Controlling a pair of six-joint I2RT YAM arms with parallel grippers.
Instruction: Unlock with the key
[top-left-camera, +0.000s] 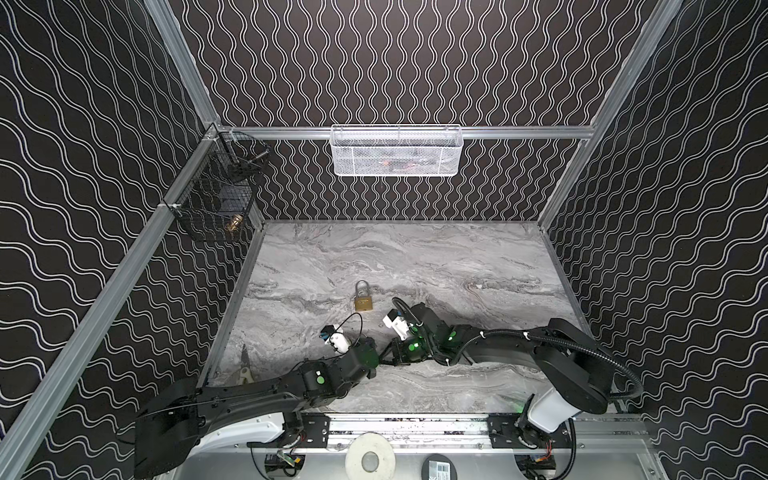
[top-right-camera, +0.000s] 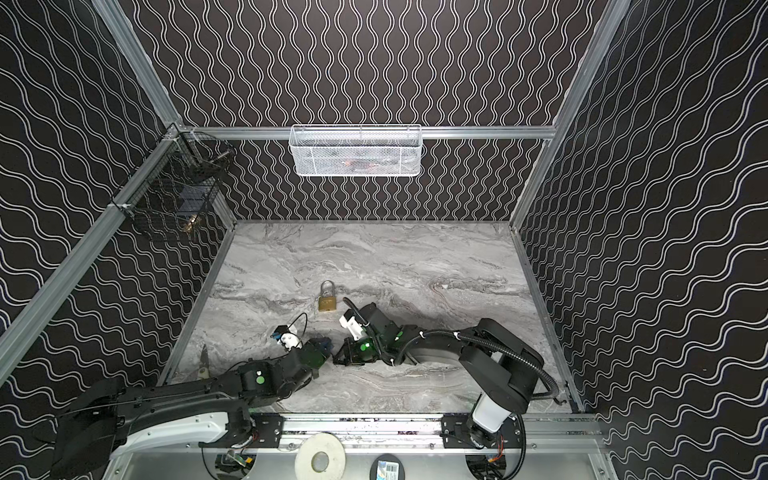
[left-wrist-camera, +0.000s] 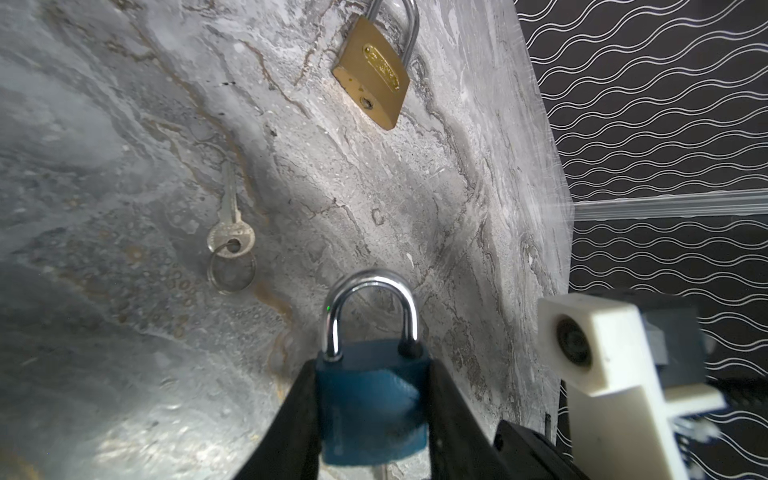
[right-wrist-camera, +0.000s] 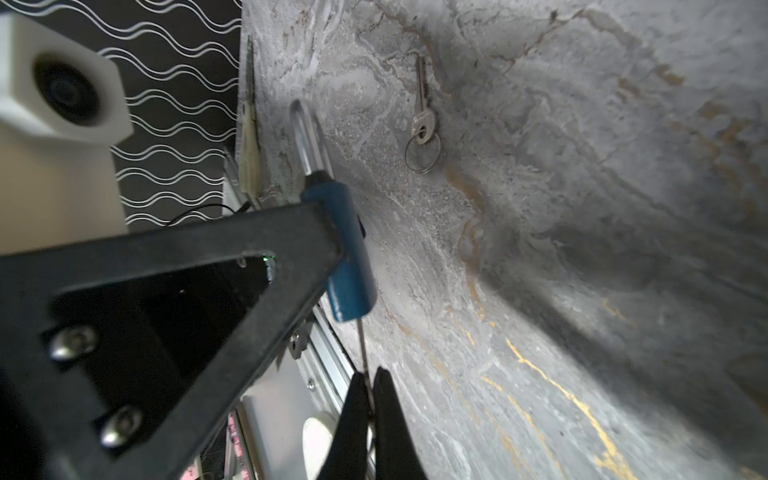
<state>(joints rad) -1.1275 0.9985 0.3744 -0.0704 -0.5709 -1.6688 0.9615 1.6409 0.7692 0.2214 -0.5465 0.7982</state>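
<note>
**Grippers meet low at centre frame**

In both top views the left arm (top-left-camera: 249, 395) stretches in from lower left and the right arm (top-left-camera: 561, 349) folds in from lower right. The left gripper (left-wrist-camera: 372, 368) clamps a blue padlock (left-wrist-camera: 374, 415). The right gripper (right-wrist-camera: 369, 384) pinches a key (right-wrist-camera: 362, 343).

It was a robot test lab, not a home. A black left arm (top-left-camera: 257, 390) and a black right arm (top-left-camera: 519, 345) were fixed to a metal rail (top-left-camera: 415, 428) by a grey marble table (top-left-camera: 415, 257). Wavy-lined walls (top-left-camera: 395, 62) and silver bars (top-left-camera: 291, 133) boxed it in. A white basket (top-left-camera: 395, 151) and a black basket (top-left-camera: 212, 208) hung there.
</note>
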